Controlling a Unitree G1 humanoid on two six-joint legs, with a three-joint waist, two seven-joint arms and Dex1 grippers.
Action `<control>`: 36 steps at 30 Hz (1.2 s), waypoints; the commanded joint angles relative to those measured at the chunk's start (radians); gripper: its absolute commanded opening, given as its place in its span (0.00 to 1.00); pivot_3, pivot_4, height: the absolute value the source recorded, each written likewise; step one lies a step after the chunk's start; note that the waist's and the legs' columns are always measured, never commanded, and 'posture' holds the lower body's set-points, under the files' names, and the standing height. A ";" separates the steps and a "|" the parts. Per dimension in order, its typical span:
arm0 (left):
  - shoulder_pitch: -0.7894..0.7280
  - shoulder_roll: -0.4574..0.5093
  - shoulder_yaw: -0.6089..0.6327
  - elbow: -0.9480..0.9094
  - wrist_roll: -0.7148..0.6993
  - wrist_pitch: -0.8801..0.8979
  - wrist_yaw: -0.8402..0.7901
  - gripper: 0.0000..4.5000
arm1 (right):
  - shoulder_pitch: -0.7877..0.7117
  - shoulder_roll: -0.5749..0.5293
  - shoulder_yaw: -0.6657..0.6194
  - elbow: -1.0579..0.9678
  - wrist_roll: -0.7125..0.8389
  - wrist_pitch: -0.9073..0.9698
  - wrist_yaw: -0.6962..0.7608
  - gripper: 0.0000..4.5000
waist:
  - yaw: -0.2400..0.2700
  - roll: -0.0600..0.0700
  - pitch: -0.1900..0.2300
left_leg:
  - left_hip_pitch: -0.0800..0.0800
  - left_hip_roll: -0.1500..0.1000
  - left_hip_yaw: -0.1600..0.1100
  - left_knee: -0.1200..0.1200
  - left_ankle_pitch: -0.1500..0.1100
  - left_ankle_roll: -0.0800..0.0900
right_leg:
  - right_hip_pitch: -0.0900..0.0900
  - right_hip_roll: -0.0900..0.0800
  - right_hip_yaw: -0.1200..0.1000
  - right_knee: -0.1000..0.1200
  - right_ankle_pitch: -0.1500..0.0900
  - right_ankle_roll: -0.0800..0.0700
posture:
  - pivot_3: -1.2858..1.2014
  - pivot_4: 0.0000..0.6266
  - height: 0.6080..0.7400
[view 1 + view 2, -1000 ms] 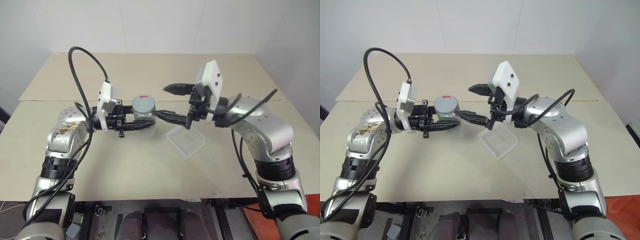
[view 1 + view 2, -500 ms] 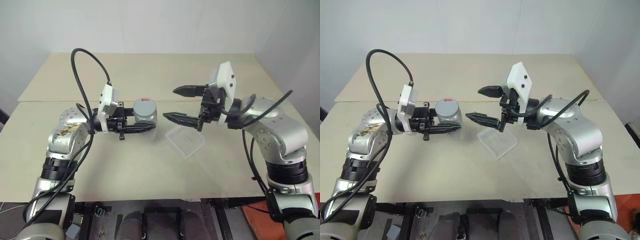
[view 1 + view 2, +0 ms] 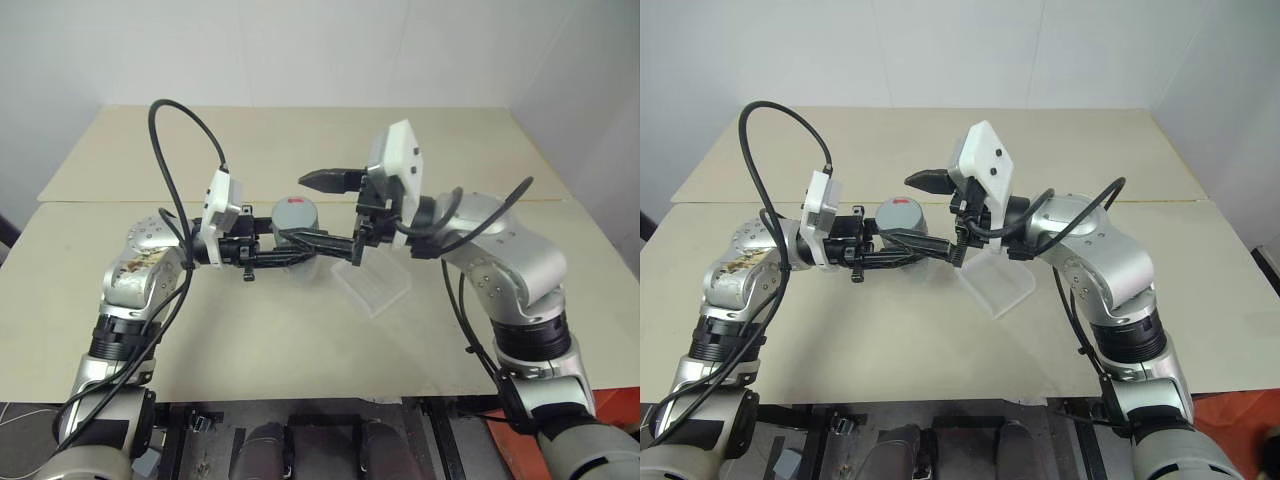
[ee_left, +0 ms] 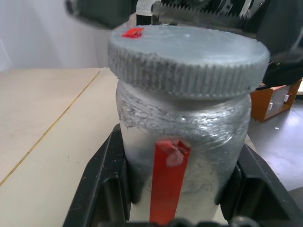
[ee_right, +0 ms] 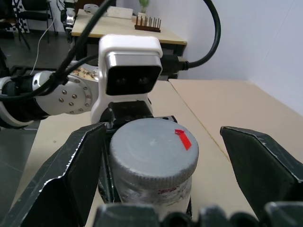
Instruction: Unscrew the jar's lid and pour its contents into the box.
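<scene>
The jar [image 4: 184, 127] stands upright above the table with my left gripper [image 3: 295, 255] shut on its body, one black finger [image 4: 99, 179] on each side. Its grey lid [image 3: 296, 212] with a small red mark [image 5: 182, 139] is on. My right gripper [image 3: 297, 207] is open and reaches in from the right. Its fingers [image 5: 71, 170] stand on either side of the lid with gaps, not touching. The contents are hidden inside the jar. The clear plastic box [image 3: 375, 285] lies on the table just right of the jar, under my right wrist.
The beige table [image 3: 250, 330] has a seam [image 3: 90, 203] running across behind the arms, with a second board beyond it up to the white wall. Its front edge runs close below the arms.
My open right gripper drew off to the right, then came back left, and its fingers now flank the lid. The left gripper and the jar kept still.
</scene>
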 commanded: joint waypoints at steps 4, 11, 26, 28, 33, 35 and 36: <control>-0.012 0.014 0.011 -0.041 -0.014 0.005 0.003 0.43 | -0.043 0.043 0.003 0.007 -0.029 -0.016 -0.025 0.99 | 0.000 0.000 0.000 | 0.000 0.000 0.000 0.000 0.000 0.000 | 0.000 0.000 0.000 0.000 0.000 0.000 | 0.52 0.24 1.00; -0.011 0.021 0.014 -0.044 -0.016 0.006 0.002 0.43 | -0.033 0.036 -0.014 0.015 -0.050 -0.007 -0.029 0.99 | 0.000 0.000 0.000 | 0.000 0.000 0.000 0.000 0.000 0.000 | 0.000 0.000 0.000 0.001 0.000 0.000 | 0.52 0.24 1.00; -0.022 0.026 0.012 -0.024 -0.017 -0.004 -0.002 0.43 | 0.003 -0.053 -0.081 0.013 -0.043 0.009 -0.039 0.99 | 0.000 0.000 0.000 | 0.000 0.000 0.000 0.000 0.000 0.000 | 0.000 0.000 0.000 0.000 0.000 0.000 | 0.52 0.24 1.00; -0.019 0.027 0.013 -0.026 -0.017 -0.004 -0.003 0.43 | 0.006 -0.062 -0.086 0.009 -0.036 0.010 -0.044 0.99 | 0.000 0.000 0.000 | 0.000 0.000 0.000 0.000 0.000 0.000 | 0.000 0.000 0.000 0.000 0.000 0.000 | 0.52 0.24 1.00; -0.020 0.026 0.011 -0.025 -0.018 -0.003 -0.002 0.43 | 0.012 -0.083 -0.100 0.007 -0.020 0.007 -0.047 0.99 | 0.000 0.000 0.000 | 0.000 0.000 0.000 0.000 0.000 0.000 | 0.000 0.000 0.000 0.000 0.000 0.000 | 0.52 0.24 1.00; -0.019 0.025 0.011 -0.025 -0.018 -0.003 -0.001 0.43 | 0.016 -0.091 -0.103 0.005 -0.016 0.005 -0.047 0.99 | 0.000 0.000 0.000 | 0.000 0.000 0.000 0.000 0.000 0.000 | 0.000 0.000 0.000 0.000 0.000 0.000 | 0.52 0.24 1.00; -0.019 0.025 0.011 -0.025 -0.019 -0.002 -0.001 0.43 | 0.020 -0.096 -0.105 0.002 -0.013 0.004 -0.046 0.99 | 0.000 0.000 0.000 | 0.000 0.000 0.000 0.000 0.000 0.000 | 0.000 0.000 0.000 0.000 0.000 0.000 | 0.52 0.24 1.00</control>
